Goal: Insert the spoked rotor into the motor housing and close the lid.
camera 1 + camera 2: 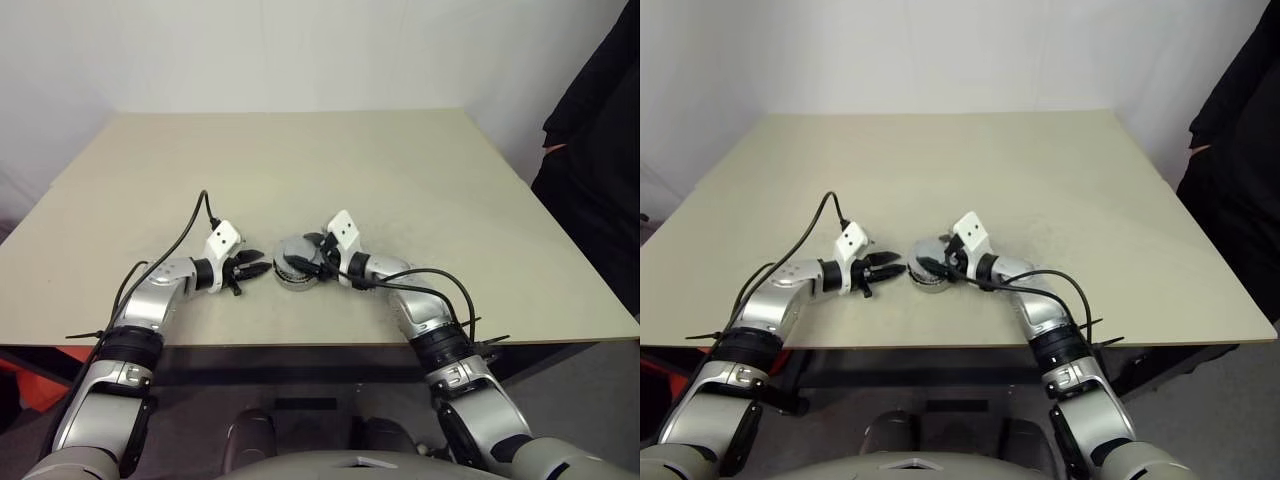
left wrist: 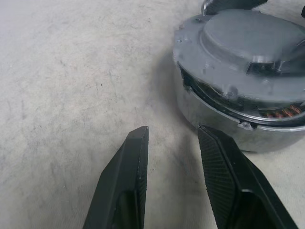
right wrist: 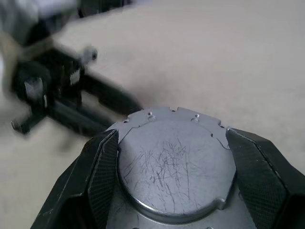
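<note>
A broad beige table (image 1: 300, 160) with a matt, faintly speckled top stands against a plain white wall (image 1: 300, 50), its far edge running along the foot of that wall. The light is even and soft, with only faint shadows on the top. Beyond the table's right edge stands a person in dark clothing (image 1: 600, 170), close to the far right corner. Under the near edge the floor is grey (image 1: 590, 400), and something orange-red (image 1: 30, 375) shows below the near left corner
</note>
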Controlling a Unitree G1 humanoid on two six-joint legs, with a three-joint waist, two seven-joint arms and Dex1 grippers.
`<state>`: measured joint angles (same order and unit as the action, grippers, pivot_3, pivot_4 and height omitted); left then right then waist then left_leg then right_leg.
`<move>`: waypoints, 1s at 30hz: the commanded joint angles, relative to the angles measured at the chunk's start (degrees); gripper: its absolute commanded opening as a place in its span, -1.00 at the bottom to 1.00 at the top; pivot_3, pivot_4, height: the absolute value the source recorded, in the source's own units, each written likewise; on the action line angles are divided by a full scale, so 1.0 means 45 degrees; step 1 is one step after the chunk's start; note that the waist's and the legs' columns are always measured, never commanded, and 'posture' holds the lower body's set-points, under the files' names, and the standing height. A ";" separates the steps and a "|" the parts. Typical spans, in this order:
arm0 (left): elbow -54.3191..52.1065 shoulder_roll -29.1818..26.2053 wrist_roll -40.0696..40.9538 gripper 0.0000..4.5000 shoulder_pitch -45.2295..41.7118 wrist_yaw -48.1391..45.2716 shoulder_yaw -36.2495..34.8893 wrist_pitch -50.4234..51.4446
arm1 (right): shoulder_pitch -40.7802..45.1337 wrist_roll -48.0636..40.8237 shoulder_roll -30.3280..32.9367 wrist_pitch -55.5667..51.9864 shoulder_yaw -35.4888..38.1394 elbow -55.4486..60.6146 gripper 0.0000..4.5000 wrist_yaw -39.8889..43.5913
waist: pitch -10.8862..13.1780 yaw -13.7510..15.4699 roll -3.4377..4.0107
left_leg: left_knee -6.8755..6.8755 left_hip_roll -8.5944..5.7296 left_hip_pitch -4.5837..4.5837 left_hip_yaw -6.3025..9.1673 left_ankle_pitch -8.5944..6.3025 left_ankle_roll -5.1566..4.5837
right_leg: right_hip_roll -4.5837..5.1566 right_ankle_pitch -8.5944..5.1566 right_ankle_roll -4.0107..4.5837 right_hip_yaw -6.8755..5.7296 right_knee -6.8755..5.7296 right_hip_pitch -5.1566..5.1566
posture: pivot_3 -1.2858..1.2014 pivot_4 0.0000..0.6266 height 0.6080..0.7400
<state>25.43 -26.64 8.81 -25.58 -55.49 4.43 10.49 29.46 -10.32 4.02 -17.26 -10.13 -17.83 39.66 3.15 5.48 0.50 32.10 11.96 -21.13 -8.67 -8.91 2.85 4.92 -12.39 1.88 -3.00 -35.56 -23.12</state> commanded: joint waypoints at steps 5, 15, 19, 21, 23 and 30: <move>-0.0222 -0.0169 0.0057 -0.22 -0.0261 -0.0012 -0.0158 -0.0134 | 0.0570 -0.1038 -0.0137 0.0213 0.0975 0.0603 0.39 0.0274 | 0.0000 0.0024 -0.0001 | 0.0005 -0.0006 -0.0003 0.0001 -0.0001 -0.0002 | 0.0005 0.0000 0.0001 0.0000 0.0001 0.0006 | 0.03 -1.00 1.00; -0.0179 -0.0174 0.0035 -0.22 -0.0270 0.0007 -0.0152 -0.0170 | -0.0288 -0.0183 0.1139 0.0179 -0.0664 0.1001 0.39 0.1699 | 0.0002 0.0011 -0.0004 | 0.0007 -0.0002 -0.0002 0.0001 -0.0002 -0.0004 | 0.0003 0.0000 0.0000 -0.0002 0.0003 0.0006 | 0.03 -1.00 1.00; -0.0163 -0.0175 0.0036 -0.22 -0.0258 0.0010 -0.0158 -0.0189 | -0.0396 0.0103 0.1309 0.0403 -0.0910 0.0809 0.39 0.1814 | 0.0002 0.0013 -0.0005 | 0.0012 -0.0002 -0.0001 0.0001 -0.0002 -0.0003 | 0.0003 0.0000 -0.0001 -0.0002 0.0000 0.0006 | 0.03 -1.00 1.00; -0.0171 -0.0174 0.0037 -0.22 -0.0241 0.0016 -0.0160 -0.0190 | -0.0477 0.0188 0.1375 0.0465 -0.1015 0.0806 0.39 0.1922 | 0.0001 0.0012 -0.0006 | 0.0012 -0.0003 -0.0001 0.0001 -0.0002 -0.0004 | 0.0004 0.0000 -0.0001 -0.0001 0.0000 0.0008 | 0.03 -1.00 1.00; -0.0171 -0.0166 0.0032 -0.22 -0.0236 0.0028 -0.0156 -0.0186 | -0.0532 0.0272 0.1426 0.0518 -0.1091 0.0795 0.39 0.2000 | 0.0001 0.0011 -0.0006 | 0.0013 -0.0003 -0.0001 0.0001 -0.0003 -0.0005 | 0.0004 0.0000 0.0000 -0.0002 0.0000 0.0009 | 0.03 -1.00 1.00; -0.0158 -0.0158 0.0030 -0.22 -0.0221 0.0028 -0.0152 -0.0207 | -0.0357 0.0448 0.1324 0.0780 -0.0918 0.0399 0.39 0.1556 | 0.0001 0.0010 -0.0006 | 0.0013 -0.0003 0.0000 0.0001 -0.0003 -0.0006 | 0.0004 0.0000 0.0000 -0.0002 0.0001 0.0010 | 0.03 -1.00 1.00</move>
<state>25.78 -26.81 8.77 -25.58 -55.46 4.44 10.46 26.93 -8.55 10.26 -15.12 -14.81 -16.49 47.30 3.15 5.53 0.48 32.17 11.95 -21.13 -8.67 -8.93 2.82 4.93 -12.39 1.88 -3.00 -35.56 -23.07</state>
